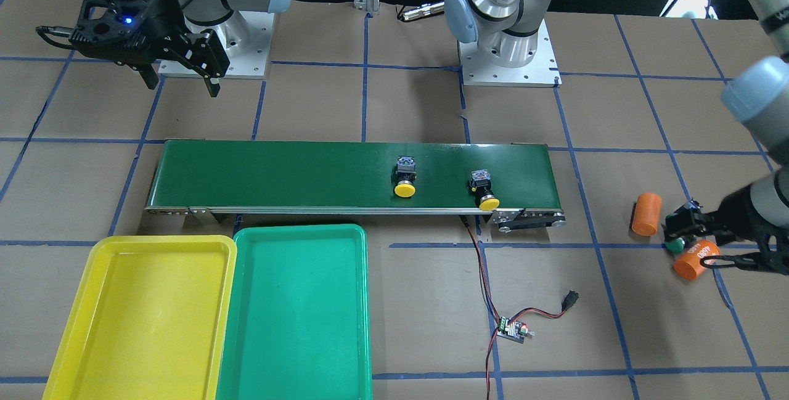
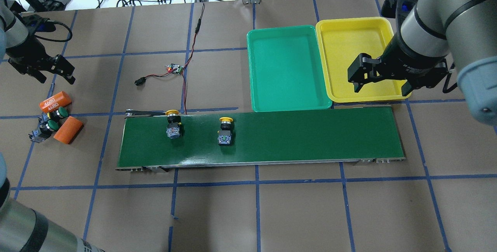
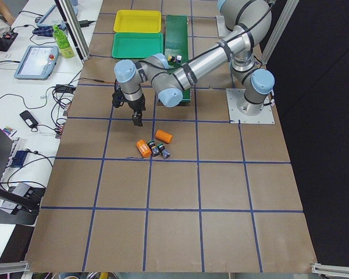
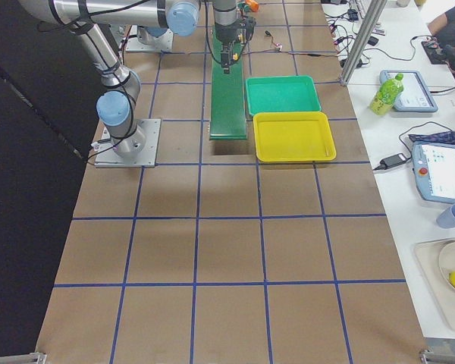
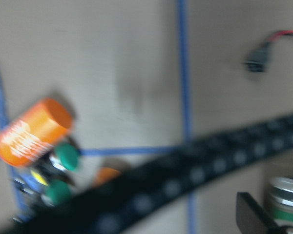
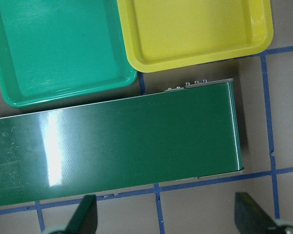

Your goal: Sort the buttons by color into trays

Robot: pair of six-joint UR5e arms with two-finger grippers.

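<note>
Two yellow-capped buttons lie on the dark-green conveyor belt point(image 2: 291, 135), one near its left end point(image 2: 172, 123) and one further along point(image 2: 226, 128); both also show in the front view point(image 1: 405, 179) point(image 1: 484, 193). Two green-capped buttons point(image 2: 58, 113) point(image 2: 49, 126) lie on the table between two orange cylinders. The green tray point(image 2: 287, 65) and the yellow tray point(image 2: 349, 38) sit side by side beyond the belt. My left gripper point(image 2: 54, 77) is open and empty, above the table just beyond the green buttons. My right gripper point(image 2: 382, 87) is open and empty high over the belt, near its right end.
Two orange cylinders point(image 2: 55, 101) point(image 2: 68, 129) flank the green buttons. A small circuit board point(image 2: 174, 68) with red and black wires lies beyond the belt's left end. The right wrist view shows the belt's end point(image 6: 136, 141) and both trays point(image 6: 58, 48) point(image 6: 195, 29).
</note>
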